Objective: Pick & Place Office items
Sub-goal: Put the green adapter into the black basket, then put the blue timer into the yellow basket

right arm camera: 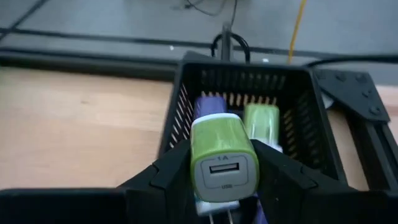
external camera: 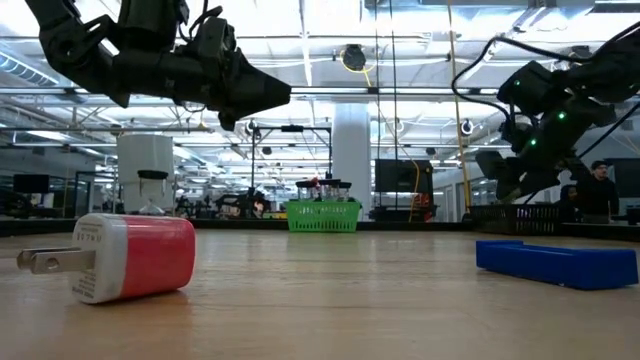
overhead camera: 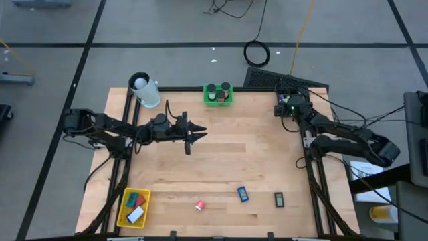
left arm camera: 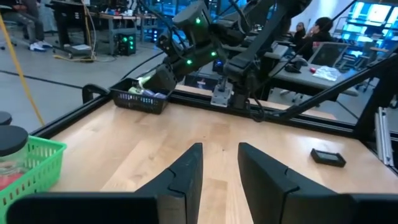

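Observation:
My right gripper (right arm camera: 224,171) hangs over the black mesh basket (right arm camera: 311,124) at the table's far right corner and is shut on a green-and-white USB charger (right arm camera: 222,155). A purple charger (right arm camera: 208,104) and a green one (right arm camera: 262,121) lie inside that basket. My left gripper (overhead camera: 197,134) hovers above the table's middle left, open and empty (left arm camera: 221,165). On the near part of the table lie a red-and-white plug charger (overhead camera: 199,205), a blue block (overhead camera: 243,194) and a small black piece (overhead camera: 279,198). My right gripper pinches the green-and-white charger by its two opposite sides (right arm camera: 249,163) between the two fingers (right arm camera: 171,168). Its USB-port face is turned toward the wrist camera. The charger is lifted clear, above the opening of the black basket.
A green basket (overhead camera: 218,95) with black round cylinders stands at the far edge. A white cylinder with a black ring (overhead camera: 144,90) stands at the far left corner. A yellow basket (overhead camera: 134,206) with red, teal and white pieces sits at the near left corner. Bare wood lies mid-table.

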Controlling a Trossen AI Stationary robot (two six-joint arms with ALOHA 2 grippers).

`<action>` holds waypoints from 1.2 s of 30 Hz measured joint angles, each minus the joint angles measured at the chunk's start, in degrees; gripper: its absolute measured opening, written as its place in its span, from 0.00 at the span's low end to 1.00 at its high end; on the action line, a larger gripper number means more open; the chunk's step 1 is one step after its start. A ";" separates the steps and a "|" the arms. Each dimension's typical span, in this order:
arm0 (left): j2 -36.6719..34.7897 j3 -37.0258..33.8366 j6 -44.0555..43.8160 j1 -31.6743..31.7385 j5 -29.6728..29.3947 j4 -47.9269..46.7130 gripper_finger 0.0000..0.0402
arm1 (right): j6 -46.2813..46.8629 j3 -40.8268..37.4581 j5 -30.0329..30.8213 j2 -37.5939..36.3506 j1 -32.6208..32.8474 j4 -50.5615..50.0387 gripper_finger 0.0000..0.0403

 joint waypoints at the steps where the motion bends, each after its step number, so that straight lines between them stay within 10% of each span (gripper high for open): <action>1: 0.00 0.00 0.00 0.04 -0.09 -0.15 0.26 | 0.63 0.07 0.09 0.56 0.00 -0.15 0.38; 21: 0.00 0.00 1.46 0.17 -0.46 -2.32 0.26 | 3.66 0.43 0.08 -1.63 0.01 -0.45 0.62; 36: 0.04 0.00 -0.64 0.35 -2.02 -5.11 0.26 | 1.93 14.65 0.81 -5.14 18.54 -22.78 0.01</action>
